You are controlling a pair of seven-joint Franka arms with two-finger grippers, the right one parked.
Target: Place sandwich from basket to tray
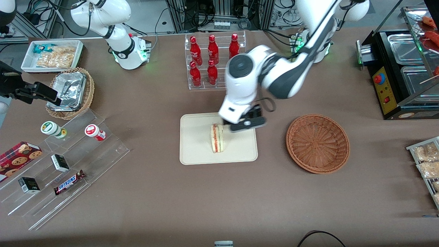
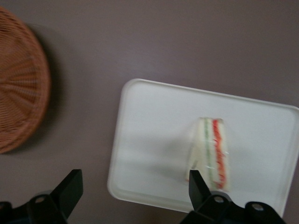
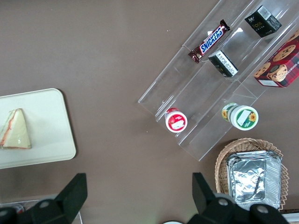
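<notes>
The sandwich (image 1: 217,138), a white wedge with a red and green filling stripe, rests on the cream tray (image 1: 195,144) with nothing holding it. My gripper (image 1: 245,125) hovers above the tray's edge nearest the basket, open and empty, close beside the sandwich's upper end. The wrist view shows the sandwich (image 2: 212,151) lying on the tray (image 2: 159,121) with one fingertip (image 2: 198,186) just in front of it and my gripper (image 2: 134,191) spread wide over the tray rim. The reddish-brown basket (image 1: 318,143) stands empty toward the working arm's end; part of the basket (image 2: 18,84) shows here too.
A clear rack of red bottles (image 1: 212,60) stands farther from the front camera than the tray. A tiered acrylic stand with snacks (image 1: 65,164), a lighter wicker basket with a foil container (image 1: 70,92) and a white bin (image 1: 53,55) lie toward the parked arm's end. A black warmer (image 1: 401,72) stands near the basket.
</notes>
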